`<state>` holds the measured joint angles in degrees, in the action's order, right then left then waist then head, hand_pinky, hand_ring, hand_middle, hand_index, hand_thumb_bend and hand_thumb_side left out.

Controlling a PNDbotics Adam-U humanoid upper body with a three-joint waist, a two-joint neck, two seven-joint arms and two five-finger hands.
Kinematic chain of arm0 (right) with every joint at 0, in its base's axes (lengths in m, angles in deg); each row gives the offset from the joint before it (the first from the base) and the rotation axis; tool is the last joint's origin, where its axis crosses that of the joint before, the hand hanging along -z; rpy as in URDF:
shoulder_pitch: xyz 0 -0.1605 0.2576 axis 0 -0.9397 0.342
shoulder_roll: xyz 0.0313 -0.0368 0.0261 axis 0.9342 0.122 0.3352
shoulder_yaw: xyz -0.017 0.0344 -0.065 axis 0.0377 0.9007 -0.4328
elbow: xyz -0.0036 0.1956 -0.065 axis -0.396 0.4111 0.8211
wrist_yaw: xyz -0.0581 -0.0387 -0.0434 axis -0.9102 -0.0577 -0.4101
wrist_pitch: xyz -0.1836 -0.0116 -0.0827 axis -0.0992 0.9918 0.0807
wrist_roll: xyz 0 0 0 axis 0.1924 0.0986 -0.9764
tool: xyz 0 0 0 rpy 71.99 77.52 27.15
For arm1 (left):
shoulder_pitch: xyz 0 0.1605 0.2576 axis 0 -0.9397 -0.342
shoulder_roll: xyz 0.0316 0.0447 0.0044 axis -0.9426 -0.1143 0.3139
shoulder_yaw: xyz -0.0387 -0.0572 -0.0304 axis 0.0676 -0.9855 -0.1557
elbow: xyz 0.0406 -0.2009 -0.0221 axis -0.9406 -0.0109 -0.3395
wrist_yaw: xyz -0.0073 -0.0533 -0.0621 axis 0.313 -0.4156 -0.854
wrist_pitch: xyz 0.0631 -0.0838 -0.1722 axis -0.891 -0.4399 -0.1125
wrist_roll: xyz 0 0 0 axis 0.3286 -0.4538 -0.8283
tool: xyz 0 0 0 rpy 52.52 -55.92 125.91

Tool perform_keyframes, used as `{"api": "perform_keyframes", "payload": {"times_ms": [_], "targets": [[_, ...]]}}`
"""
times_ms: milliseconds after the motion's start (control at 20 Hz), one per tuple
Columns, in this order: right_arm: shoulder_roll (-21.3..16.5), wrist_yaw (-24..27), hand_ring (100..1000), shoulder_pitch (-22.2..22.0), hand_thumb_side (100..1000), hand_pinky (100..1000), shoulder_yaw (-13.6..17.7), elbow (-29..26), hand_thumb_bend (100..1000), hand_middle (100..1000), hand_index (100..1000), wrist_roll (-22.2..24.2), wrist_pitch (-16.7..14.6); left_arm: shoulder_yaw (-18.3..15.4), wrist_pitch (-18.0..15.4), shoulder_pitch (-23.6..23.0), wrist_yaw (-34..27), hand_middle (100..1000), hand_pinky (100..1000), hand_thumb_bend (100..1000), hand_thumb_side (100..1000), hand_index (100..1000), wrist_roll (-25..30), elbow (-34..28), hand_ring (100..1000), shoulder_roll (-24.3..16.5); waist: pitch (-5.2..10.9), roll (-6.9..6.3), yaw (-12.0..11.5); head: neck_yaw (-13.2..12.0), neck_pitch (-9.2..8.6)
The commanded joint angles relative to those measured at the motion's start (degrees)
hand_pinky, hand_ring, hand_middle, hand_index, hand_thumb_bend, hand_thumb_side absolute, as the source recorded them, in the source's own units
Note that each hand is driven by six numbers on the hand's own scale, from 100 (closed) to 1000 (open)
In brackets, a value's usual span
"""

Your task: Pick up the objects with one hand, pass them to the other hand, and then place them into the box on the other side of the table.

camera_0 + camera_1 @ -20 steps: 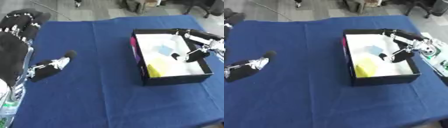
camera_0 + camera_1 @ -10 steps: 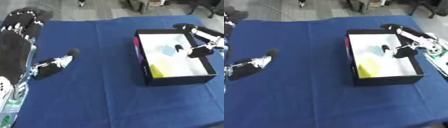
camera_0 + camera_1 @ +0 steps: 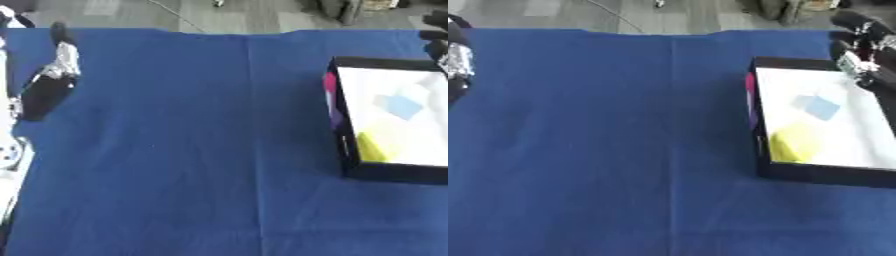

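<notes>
A blue cloth-covered table (image 3: 192, 165) filled the view. On its right side sat a black-walled rectangular box (image 3: 759, 150) with a white floor. Inside the box, a yellow object (image 3: 794, 142) lay near its front wall, and a flat light-blue square (image 3: 821, 107) lay beyond it. Left of the box, well apart, the left hand (image 3: 48, 85) rested with fingers released. At the box's far right corner hovered the right hand (image 3: 864, 47); whether its fingers were released or clenched could not be told.
</notes>
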<state>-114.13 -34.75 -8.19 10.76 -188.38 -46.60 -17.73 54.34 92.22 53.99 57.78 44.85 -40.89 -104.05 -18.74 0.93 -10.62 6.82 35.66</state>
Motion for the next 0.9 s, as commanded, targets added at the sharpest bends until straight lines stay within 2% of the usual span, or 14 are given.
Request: {"api": "perform_keyframes", "payload": {"times_ms": [50,200,350,400,450,700,900], "targets": [[1.5,1.8,1000,-0.3,523,1000,2.0,-3.7,100,1000,1000,-1.5,-0.1,-3.9,-0.7,-1.8,-10.9,675,816,100,724,775,1.6,0.3,777,-5.3,0.85,0.31,-0.1,-1.7,-0.44],[4.2,3.4,1000,-0.7,523,1000,3.0,-5.6,100,1000,1000,-3.3,-1.1,-6.2,-3.4,-4.0,-20.2,673,818,100,770,770,3.2,1.8,775,-7.4,0.57,0.66,-0.4,-2.8,-0.47],[6.7,4.5,1000,-1.2,528,1000,3.3,-6.8,100,1000,1000,-3.9,-1.7,-8.0,-6.2,-5.4,-28.5,676,832,100,824,772,5.4,3.4,780,-8.7,0.37,1.11,-0.7,-2.8,-0.63],[7.4,4.8,1000,-1.4,532,1000,3.3,-7.0,100,1000,1000,-3.7,-1.6,-8.5,-6.9,-5.6,-30.8,678,838,100,1000,773,6.3,3.8,782,-8.9,0.34,1.22,-0.8,-2.8,-0.66],[8.2,5.0,1000,-1.5,536,1000,3.5,-7.1,100,1000,1000,-3.5,-1.5,-9.0,-7.4,-5.9,-33.4,683,842,100,855,777,7.2,4.3,785,-8.8,0.29,1.36,-0.9,-2.7,-0.72],[11.5,5.1,1000,-1.7,542,1000,4.4,-7.3,100,1000,1000,-3.3,-1.3,-11.7,-9.2,-6.8,-43.3,675,838,100,866,778,11.0,6.2,779,-8.7,0.02,1.85,-1.3,-2.7,-0.93],[13.7,4.7,1000,-2.2,538,1000,4.5,-8.0,100,1000,1000,-3.0,-1.4,-12.7,-9.4,-7.0,-47.3,716,847,100,865,791,13.2,7.4,810,-8.3,-0.21,2.2,-1.4,-2.4,-0.88]]}}
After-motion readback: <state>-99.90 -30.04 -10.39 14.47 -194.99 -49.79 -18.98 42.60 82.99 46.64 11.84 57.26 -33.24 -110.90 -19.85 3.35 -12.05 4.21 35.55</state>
